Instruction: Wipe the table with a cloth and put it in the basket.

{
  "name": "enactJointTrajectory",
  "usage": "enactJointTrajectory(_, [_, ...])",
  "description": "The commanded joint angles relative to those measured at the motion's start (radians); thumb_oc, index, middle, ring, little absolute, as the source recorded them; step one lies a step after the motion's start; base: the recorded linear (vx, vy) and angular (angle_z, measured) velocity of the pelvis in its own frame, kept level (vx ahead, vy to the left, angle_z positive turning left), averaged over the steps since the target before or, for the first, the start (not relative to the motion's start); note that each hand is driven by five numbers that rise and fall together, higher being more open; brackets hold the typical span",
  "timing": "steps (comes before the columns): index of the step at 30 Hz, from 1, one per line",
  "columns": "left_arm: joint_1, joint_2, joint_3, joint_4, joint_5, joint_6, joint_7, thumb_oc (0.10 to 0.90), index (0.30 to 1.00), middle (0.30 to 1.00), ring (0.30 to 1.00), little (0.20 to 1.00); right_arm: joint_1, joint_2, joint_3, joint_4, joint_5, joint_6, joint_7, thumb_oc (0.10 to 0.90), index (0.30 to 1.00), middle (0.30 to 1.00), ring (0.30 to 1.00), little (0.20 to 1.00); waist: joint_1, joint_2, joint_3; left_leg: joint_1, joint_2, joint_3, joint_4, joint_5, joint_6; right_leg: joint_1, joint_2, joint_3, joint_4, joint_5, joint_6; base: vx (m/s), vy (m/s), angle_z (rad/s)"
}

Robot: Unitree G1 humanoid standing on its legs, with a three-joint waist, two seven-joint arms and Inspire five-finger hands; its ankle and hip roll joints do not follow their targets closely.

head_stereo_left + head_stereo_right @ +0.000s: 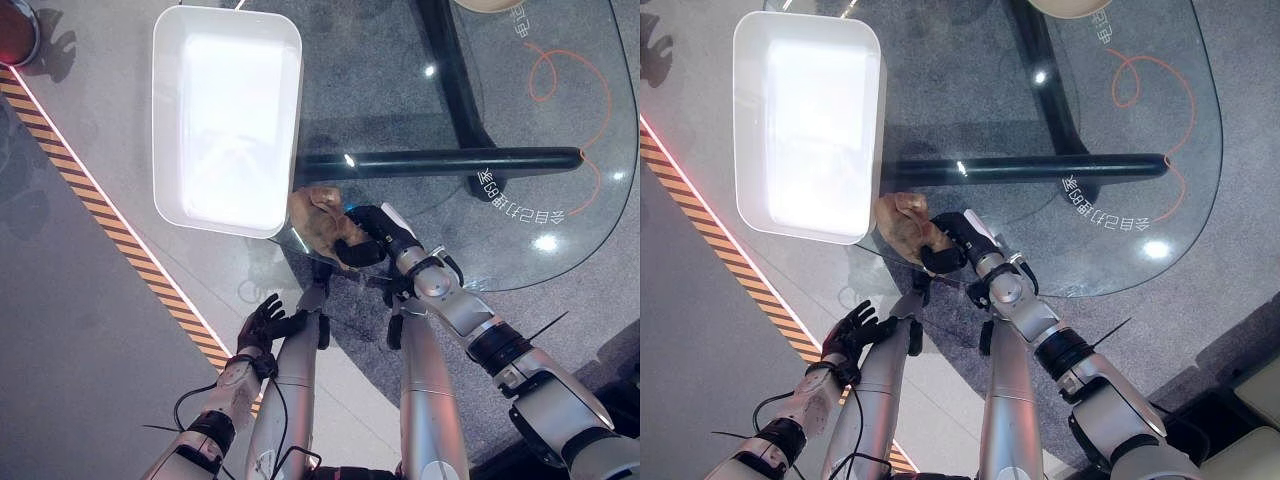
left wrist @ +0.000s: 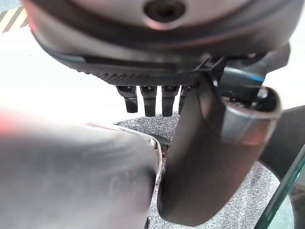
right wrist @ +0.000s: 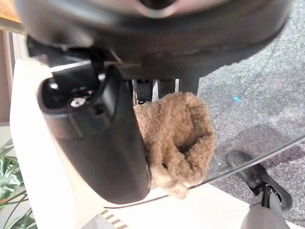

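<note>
While the right hand (image 1: 372,240) has its fingers curled round the tan cloth (image 1: 318,218), the bundle sits at the near edge of the glass surface (image 1: 520,215), touching the near corner of the white basket (image 1: 226,118). Judging from that, wiping looks to be still going on, and what comes next is to move the held cloth on across the glass, away from the basket; the basket holds nothing yet. The left hand (image 1: 265,322) hangs below the surface edge, fingers relaxed and apart, holding nothing. White characters (image 1: 520,205) and orange loops (image 1: 575,95) are printed on the glass; I cannot read them.
</note>
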Motion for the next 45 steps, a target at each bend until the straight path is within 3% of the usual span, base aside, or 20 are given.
enactJointTrajectory(1, [0.156,-0.022,-0.044,-0.04,0.02,-0.012,0.017,0.8,0.9,0.9,0.9,0.9,0.02,-0.002,-0.006,-0.17,-0.006,-0.096,0.009,0.1,0.3,0.3,0.3,0.2,0.0,0.035,-0.013,0.004,-0.051,0.042,0.091,-0.096,0.071,-0.016,0.041,-0.063,-0.05,0.09,-0.002,0.0,0.0,0.0])
enactJointTrajectory(9, [0.175,-0.014,-0.029,-0.115,-0.058,-0.079,0.02,0.8,0.9,0.9,0.9,0.9,0.045,-0.022,-0.066,-0.17,0.027,-0.116,-0.037,0.1,0.3,0.3,0.3,0.2,-0.003,0.046,-0.013,0.02,-0.05,0.043,0.085,-0.096,0.072,-0.009,0.04,-0.058,-0.046,0.089,-0.002,0.0,0.0,0.0])
enactJointTrajectory(16, [0.232,-0.007,0.03,-0.163,-0.157,-0.091,-0.027,0.8,0.9,0.9,0.9,0.9,0.106,-0.025,-0.135,-0.227,0.03,-0.127,-0.047,0.1,0.3,0.3,0.3,0.2,-0.003,0.046,-0.013,0.064,-0.055,0.037,0.074,-0.099,0.072,0.035,0.043,-0.058,-0.048,0.076,-0.006,-0.01,-0.004,0.0])
enactJointTrajectory(17, [0.236,-0.002,0.05,-0.18,-0.177,-0.09,-0.05,0.8,0.9,0.9,0.9,0.9,0.112,-0.028,-0.154,-0.242,0.034,-0.129,-0.043,0.1,0.3,0.3,0.3,0.2,-0.006,0.041,-0.013,0.054,-0.057,0.042,0.06,-0.066,0.077,0.027,0.039,-0.064,-0.064,0.106,-0.014,0.0,0.0,0.0])
enactJointTrajectory(18, [0.254,-0.001,0.047,-0.182,-0.18,-0.09,-0.056,0.8,0.9,0.9,0.9,0.9,0.13,-0.026,-0.155,-0.244,0.035,-0.13,-0.043,0.1,0.3,0.3,0.3,0.2,-0.004,0.044,-0.013,0.085,-0.056,0.035,0.068,-0.099,0.073,0.055,0.043,-0.059,-0.05,0.074,-0.006,-0.09,-0.039,0.01])
enactJointTrajectory(19, [0.252,0.002,0.062,-0.197,-0.194,-0.09,-0.073,0.8,0.9,0.9,0.9,0.9,0.131,-0.031,-0.166,-0.258,0.038,-0.132,-0.04,0.1,0.3,0.3,0.3,0.2,-0.006,0.039,-0.013,0.07,-0.056,0.041,0.055,-0.067,0.077,0.043,0.04,-0.064,-0.064,0.103,-0.014,0.0,0.0,0.0])
enactJointTrajectory(31, [0.352,0.027,0.117,-0.33,-0.26,-0.019,-0.164,0.8,0.9,0.9,0.9,0.9,0.251,-0.019,-0.248,-0.328,0.05,-0.176,-0.023,0.1,0.3,0.3,0.3,0.2,0.006,0.018,-0.013,0.237,-0.055,0.02,0.003,-0.069,0.072,0.231,0.033,-0.088,-0.1,0.073,-0.015,-0.04,-0.065,0.01])
enactJointTrajectory(39, [0.432,0.056,0.133,-0.53,-0.269,0.001,-0.195,0.8,0.9,0.9,0.9,0.9,0.349,-0.007,-0.325,-0.428,0.117,-0.22,-0.045,0.1,0.3,0.3,0.3,0.2,0.016,0.006,-0.013,0.342,-0.058,-0.003,-0.006,-0.082,0.074,0.352,0.025,-0.102,-0.112,0.05,-0.017,0.02,-0.059,0.07])
enactJointTrajectory(40, [0.448,0.061,0.123,-0.615,-0.293,0.012,-0.216,0.8,0.9,0.9,0.9,0.9,0.383,-0.007,-0.348,-0.469,0.15,-0.236,-0.032,0.1,0.3,0.3,0.3,0.2,0.016,0.002,-0.013,0.361,-0.059,-0.006,-0.007,-0.085,0.077,0.376,0.024,-0.106,-0.116,0.047,-0.019,0.02,-0.042,0.09])
enactJointTrajectory(45, [0.453,0.065,0.119,-0.753,-0.361,-0.03,-0.232,0.8,0.9,0.9,0.9,0.9,0.458,0.003,-0.385,-0.568,0.19,-0.293,0.003,0.1,0.3,0.3,0.3,0.2,0.009,-0.014,-0.013,0.389,-0.058,-0.005,0.002,-0.093,0.084,0.411,0.029,-0.105,-0.111,0.038,-0.022,0.03,-0.06,0.06])
